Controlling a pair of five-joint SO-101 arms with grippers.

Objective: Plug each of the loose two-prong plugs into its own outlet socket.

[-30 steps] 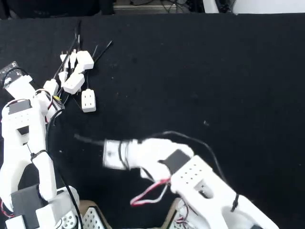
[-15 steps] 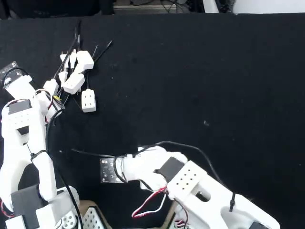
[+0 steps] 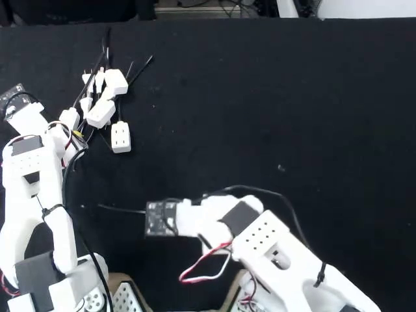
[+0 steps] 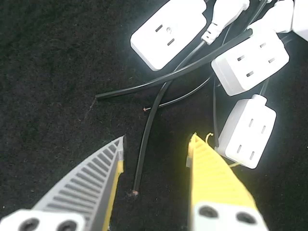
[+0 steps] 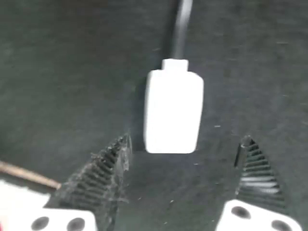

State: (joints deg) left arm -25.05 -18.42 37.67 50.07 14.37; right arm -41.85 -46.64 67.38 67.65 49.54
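Four white outlet blocks (image 3: 119, 136) (image 3: 101, 112) (image 3: 116, 81) lie tangled with black cords at the far left of the black table. My left gripper (image 3: 70, 121) sits beside them. In the left wrist view it (image 4: 156, 139) is open over a black cord (image 4: 149, 130), with the outlet blocks (image 4: 245, 132) (image 4: 250, 60) (image 4: 175, 26) just beyond its fingertips. My right gripper (image 3: 159, 218) is low over the table near the front middle. It (image 5: 186, 142) is open, and a white outlet block with a black cord (image 5: 180, 24) lies between its fingertips, untouched.
A thin black cord (image 3: 120, 209) runs left from the right gripper across the table. Small white plugs (image 3: 91, 78) with cords sit at the far end of the outlet cluster. The right arm's red and white wires (image 3: 201, 266) loop near the front edge.
My right gripper swung toward the front edge, then came back a little toward the middle. The thin cord beside it shifted. The left arm and the outlets stayed put.
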